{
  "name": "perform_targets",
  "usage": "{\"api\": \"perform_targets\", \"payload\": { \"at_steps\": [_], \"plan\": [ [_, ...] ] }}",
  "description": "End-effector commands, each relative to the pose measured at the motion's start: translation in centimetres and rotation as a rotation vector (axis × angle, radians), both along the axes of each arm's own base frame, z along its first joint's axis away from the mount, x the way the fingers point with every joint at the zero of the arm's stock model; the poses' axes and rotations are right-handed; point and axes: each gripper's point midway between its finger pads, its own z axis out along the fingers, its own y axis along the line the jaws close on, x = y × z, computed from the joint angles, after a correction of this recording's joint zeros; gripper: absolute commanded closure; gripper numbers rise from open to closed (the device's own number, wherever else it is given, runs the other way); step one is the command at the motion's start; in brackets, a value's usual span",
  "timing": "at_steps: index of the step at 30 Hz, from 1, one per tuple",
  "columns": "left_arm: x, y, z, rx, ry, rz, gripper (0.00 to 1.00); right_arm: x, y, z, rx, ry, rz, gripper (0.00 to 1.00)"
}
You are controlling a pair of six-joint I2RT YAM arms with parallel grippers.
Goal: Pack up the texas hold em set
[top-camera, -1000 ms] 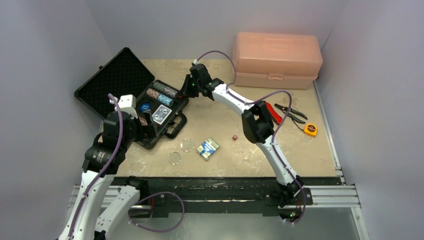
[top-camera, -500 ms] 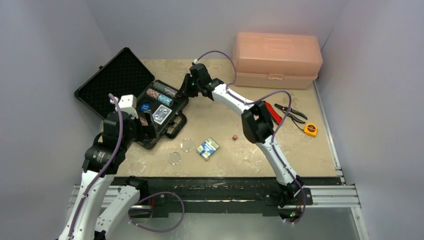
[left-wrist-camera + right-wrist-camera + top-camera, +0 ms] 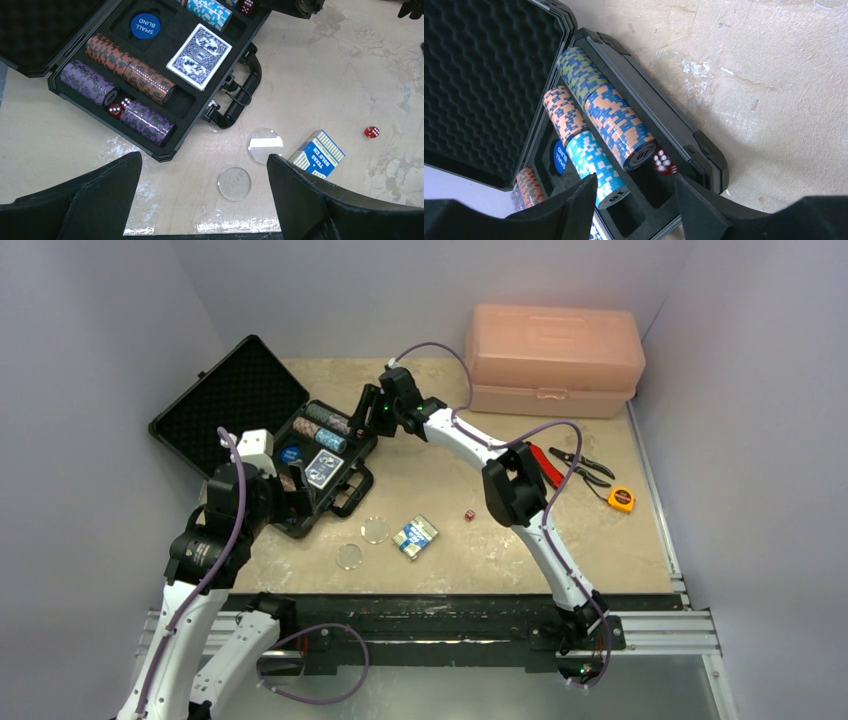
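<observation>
Lower centre, clear discs [image 3: 375,529], card deck [image 3: 415,536] and red die [image 3: 468,514] lie loose on the tabletop [image 3: 600,550], right of the spread, empty left claw [image 3: 202,167]. Upper left, the right claw [image 3: 635,181], apart over the open briefcase [image 3: 230,390], should rise straight, sparing chip rows [image 3: 616,127].

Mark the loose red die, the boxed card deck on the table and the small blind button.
loose red die [image 3: 371,132], left wrist view, upper face.
boxed card deck [image 3: 317,154], left wrist view, printed label.
small blind button [image 3: 145,24], left wrist view, centre.

briefcase [image 3: 232,390] open, chips [image 3: 130,67] inside | card deck [image 3: 316,154], discs [image 3: 265,146], die [image 3: 371,132] outside
</observation>
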Motion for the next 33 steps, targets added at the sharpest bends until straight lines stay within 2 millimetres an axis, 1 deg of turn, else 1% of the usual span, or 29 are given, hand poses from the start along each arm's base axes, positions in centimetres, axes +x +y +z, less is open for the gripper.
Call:
{"api": "perform_targets", "payload": {
  "at_steps": [1,5,8,13,17,21,24,25,27,33],
  "plan": [
    [0.5,-0.3,1.5,0.001,-0.055,-0.021,0.04,0.5,1.1,3.2,0.063,-0.058,0.010,0.35],
    [0.5,-0.2,1.5,0.002,-0.057,-0.018,0.04,0.6,1.1,3.4,0.068,-0.062,0.007,0.23],
    [0.5,-0.2,1.6,0.004,-0.058,-0.016,0.04,0.7,1.1,3.7,0.072,-0.065,0.005,0.18],
    [0.5,-0.2,1.6,0.003,-0.059,-0.016,0.04,0.7,1.0,4.1,0.074,-0.073,0.000,0.12],
    [0.5,-0.1,1.6,0.006,-0.060,-0.013,0.04,0.6,0.9,4.5,0.070,-0.075,-0.001,0.10],
    [0.5,0.0,1.6,0.008,-0.062,-0.006,0.04,0.3,0.4,6.1,0.065,-0.101,0.004,0.09],
    [0.4,0.3,1.9,0.012,-0.075,0.009,0.05,-0.1,-0.2,7.6,0.057,-0.122,0.005,0.09],
    [0.3,0.5,2.0,0.013,-0.084,0.015,0.05,-0.3,-0.4,8.4,0.060,-0.135,0.005,0.10],
    [0.2,0.6,2.2,0.014,-0.095,0.024,0.05,-0.9,-0.9,9.7,0.063,-0.151,0.006,0.10],
    [0.3,1.1,2.3,0.025,-0.103,0.046,0.06,-2.9,-3.0,11.6,0.029,-0.177,0.014,0.10]
  ]
}}
